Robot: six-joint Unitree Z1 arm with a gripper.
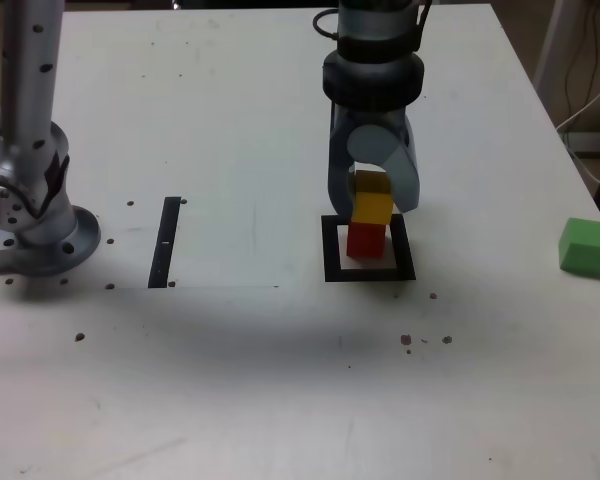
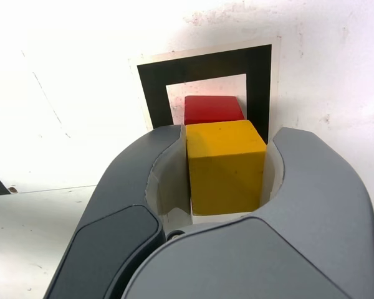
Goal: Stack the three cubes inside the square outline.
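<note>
Yellow cube (image 2: 225,167): clamped between the two grey jaws of the gripper (image 2: 224,171); seen directly above the red cube, though whether the two touch cannot be told for certain.
Red cube (image 1: 366,240): set inside the square outline, on its white interior.
Square outline (image 1: 331,250): laid flat on the tabletop, right of centre in the exterior view, nearer the right edge than the left.
Green cube (image 1: 585,246): left alone close to the tabletop's right edge in the exterior view, well apart from the outline.
Gripper: pointed down over the outline, its jaws closed on the yellow cube's sides.
Black strip (image 1: 166,241): laid left of centre in the exterior view.
Arm base (image 1: 30,215): mounted near the tabletop's left edge in the exterior view.
</note>
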